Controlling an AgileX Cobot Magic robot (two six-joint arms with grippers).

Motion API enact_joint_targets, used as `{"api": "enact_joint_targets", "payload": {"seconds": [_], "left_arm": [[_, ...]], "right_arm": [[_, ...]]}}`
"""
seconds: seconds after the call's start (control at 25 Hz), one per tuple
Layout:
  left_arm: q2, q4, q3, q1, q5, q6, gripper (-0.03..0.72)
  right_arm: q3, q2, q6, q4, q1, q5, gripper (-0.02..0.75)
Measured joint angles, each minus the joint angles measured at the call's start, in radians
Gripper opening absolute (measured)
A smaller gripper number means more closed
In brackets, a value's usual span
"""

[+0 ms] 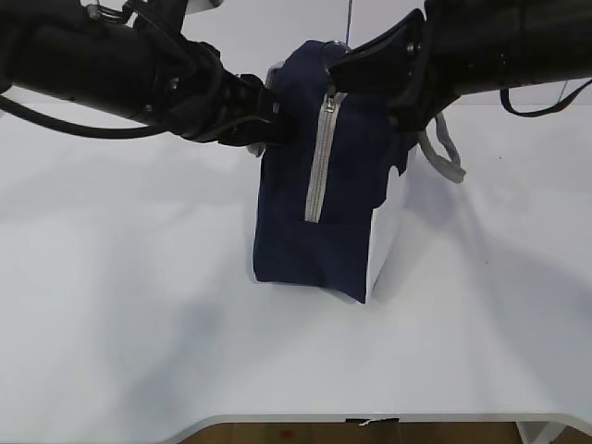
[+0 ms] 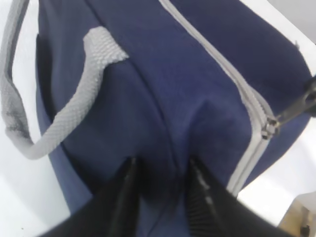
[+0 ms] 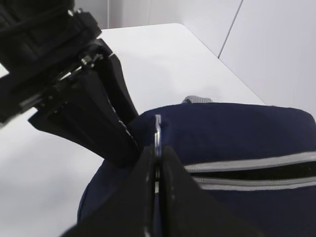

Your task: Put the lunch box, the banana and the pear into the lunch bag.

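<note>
Navy lunch bag (image 1: 319,213), zipper (image 1: 317,166) mostly open

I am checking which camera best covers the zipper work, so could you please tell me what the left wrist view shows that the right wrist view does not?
Only the left wrist view shows the grey handle looping off the bag's side and the left gripper with its jaws closing on a fold of navy fabric. Only the right wrist view shows the right gripper with its jaws shut on the ring pull, plus a stretch of zipper standing slightly open, dark inside. Both show the navy lunch bag and its grey zipper on the white table.
</note>
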Motion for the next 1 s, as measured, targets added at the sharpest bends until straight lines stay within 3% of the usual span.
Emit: {"api": "enact_joint_targets", "payload": {"seconds": [0.16,0.24,0.76,1.0], "left_arm": [[0.014,-0.033,0.0,0.0,0.006,0.02,0.063],[0.015,-0.035,0.0,0.0,0.01,0.026,0.011],[0.015,-0.035,0.0,0.0,0.078,0.054,-0.001],[0.016,-0.029,0.0,0.0,0.114,0.064,-0.001]], "right_arm": [[0.0,0.001,0.0,0.007,0.0,-0.008,0.006],[0.0,0.002,0.0,0.012,0.0,-0.023,0.006],[-0.016,0.045,-0.145,0.251,0.0,-0.144,0.006],[-0.085,0.118,-0.169,0.298,0.0,-0.166,0.006]]}}
